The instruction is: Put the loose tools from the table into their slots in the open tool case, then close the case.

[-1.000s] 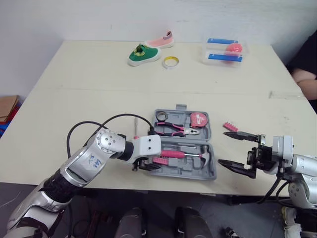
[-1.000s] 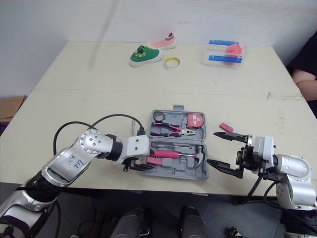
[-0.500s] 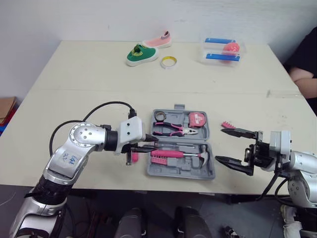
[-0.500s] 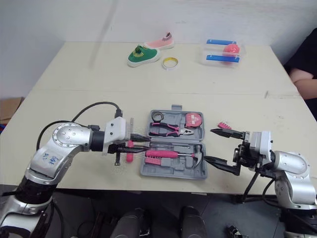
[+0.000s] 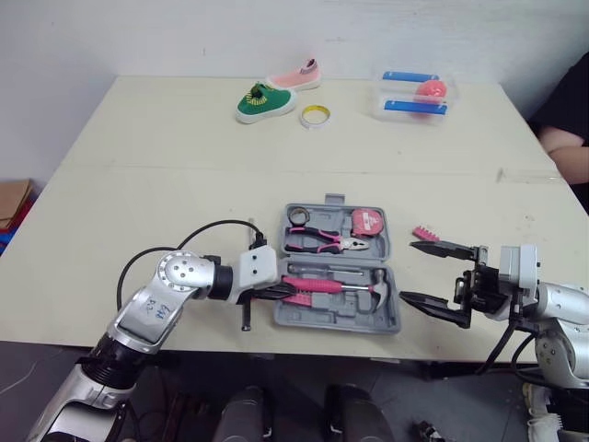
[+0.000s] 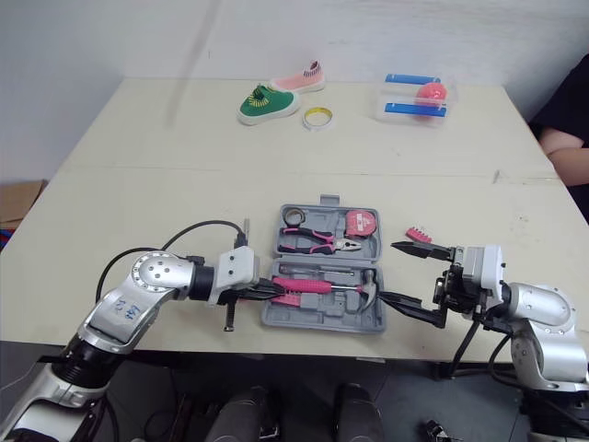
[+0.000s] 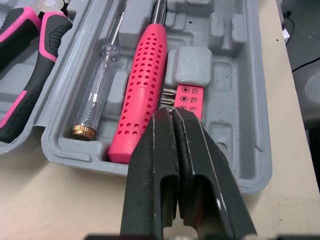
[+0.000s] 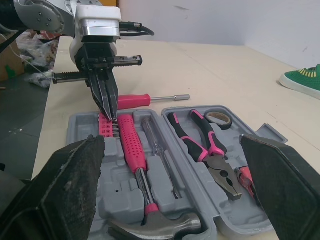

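A cream table (image 5: 166,157) before a white wall. My left claw (image 5: 291,293), fingers pressed together, is at the left end of the open tool case (image 5: 354,315), which lies lengthwise along the near edge. A loose red screwdriver (image 8: 145,100) lies just left of the case, shaft pointing toward the far edge. Right of the case lies a pink bit strip (image 5: 424,234), and beside it my right claw (image 5: 410,272) is spread wide.

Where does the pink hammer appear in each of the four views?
Left eye: hammer in the case, nearer half.
Right eye: hammer in that same slot.
Left wrist: hammer handle beside the clear screwdriver.
Right wrist: hammer, head toward the camera.
Shared landmark: the pliers.
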